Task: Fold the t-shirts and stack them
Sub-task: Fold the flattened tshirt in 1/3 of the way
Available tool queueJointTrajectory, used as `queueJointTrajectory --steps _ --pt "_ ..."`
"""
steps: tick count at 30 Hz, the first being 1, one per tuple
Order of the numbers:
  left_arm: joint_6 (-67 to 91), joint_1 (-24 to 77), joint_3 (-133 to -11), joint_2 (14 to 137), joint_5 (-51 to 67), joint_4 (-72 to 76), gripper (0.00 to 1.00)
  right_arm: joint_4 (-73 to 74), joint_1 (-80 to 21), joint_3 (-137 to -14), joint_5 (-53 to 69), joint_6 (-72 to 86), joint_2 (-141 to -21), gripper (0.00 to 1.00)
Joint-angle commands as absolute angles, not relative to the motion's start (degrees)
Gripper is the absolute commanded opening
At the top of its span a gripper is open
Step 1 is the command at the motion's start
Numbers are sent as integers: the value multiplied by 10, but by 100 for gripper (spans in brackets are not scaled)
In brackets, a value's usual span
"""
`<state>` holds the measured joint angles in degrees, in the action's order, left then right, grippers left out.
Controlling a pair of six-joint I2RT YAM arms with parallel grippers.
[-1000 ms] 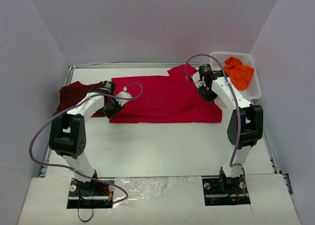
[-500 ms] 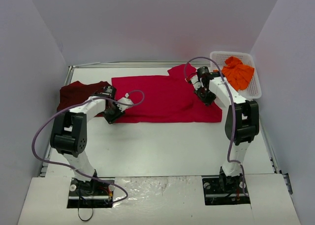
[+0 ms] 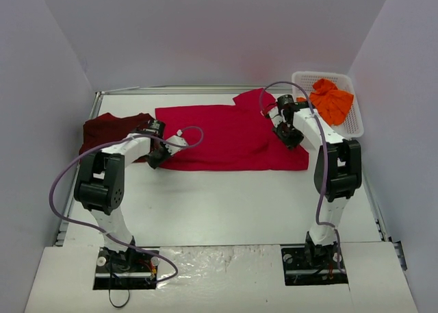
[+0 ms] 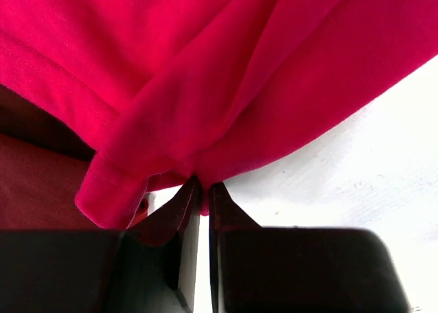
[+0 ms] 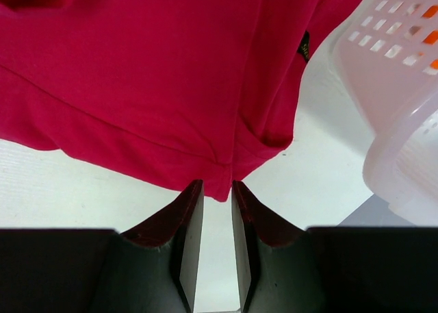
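From above, the bright red t-shirt (image 3: 226,138) is lying spread on the table (image 3: 233,203) just left of the white lattice basket (image 3: 306,75). The basket is holding the orange t-shirt (image 3: 332,101), and the dark maroon t-shirt (image 3: 109,129) is lying farthest left of it.

Left wrist: the left gripper (image 4: 203,186) jaws are pinching the bright red t-shirt's hem.

Right wrist: the right gripper (image 5: 215,184) jaws are standing slightly apart at the hem near the basket.

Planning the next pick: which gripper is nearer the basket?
Right. The right gripper is at the red shirt beside the basket; the left gripper is across, by the maroon shirt.
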<state>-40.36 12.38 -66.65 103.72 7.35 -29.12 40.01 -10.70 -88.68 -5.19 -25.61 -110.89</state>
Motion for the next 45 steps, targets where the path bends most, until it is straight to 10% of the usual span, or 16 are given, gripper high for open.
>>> queueJointTrajectory --steps 1,36,45 --pt "-403 128 -677 1045 90 -297 2 421 -98 -869 -61 -263 -1073 20" --pt "-386 129 -684 1029 87 -315 2 429 15 -803 24 -345 -1164 27" --pt "-386 130 -682 1022 84 -324 2 426 22 -799 4 -351 -1174 0"
